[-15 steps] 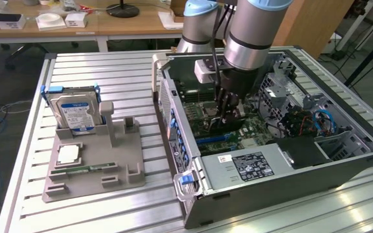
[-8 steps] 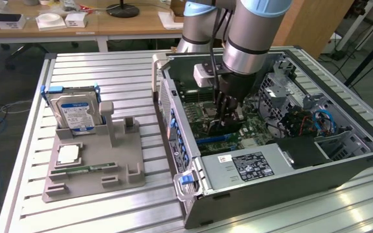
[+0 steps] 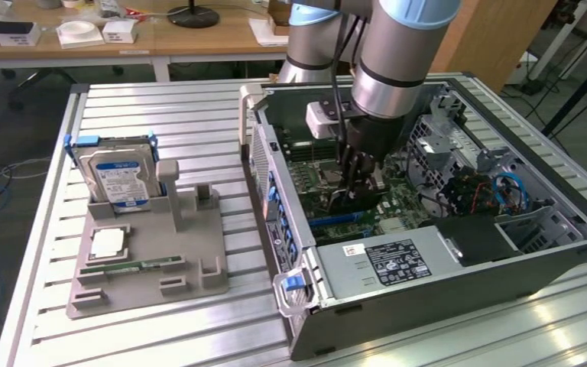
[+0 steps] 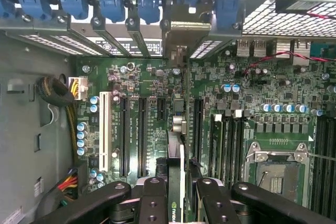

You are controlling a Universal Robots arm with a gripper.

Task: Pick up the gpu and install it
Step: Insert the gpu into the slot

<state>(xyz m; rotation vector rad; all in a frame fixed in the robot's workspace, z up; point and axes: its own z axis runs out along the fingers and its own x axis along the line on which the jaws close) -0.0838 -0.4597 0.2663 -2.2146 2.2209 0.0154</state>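
With the gpu (image 4: 177, 174) edge-on between jaws opening around it, our gripper (image 4: 178, 203) hangs inside the open computer case (image 3: 457, 283). The card stands upright over the motherboard (image 4: 278, 93), among the long expansion slots (image 4: 126, 140). We cannot tell whether its bottom edge touches a slot. To seat it well, we judge that this edge must line up with one slot along its whole length, with the bracket end meeting the rear opening by the blue latches (image 4: 113, 3). We want a straight, even press; a tilted push could jam the bracket.
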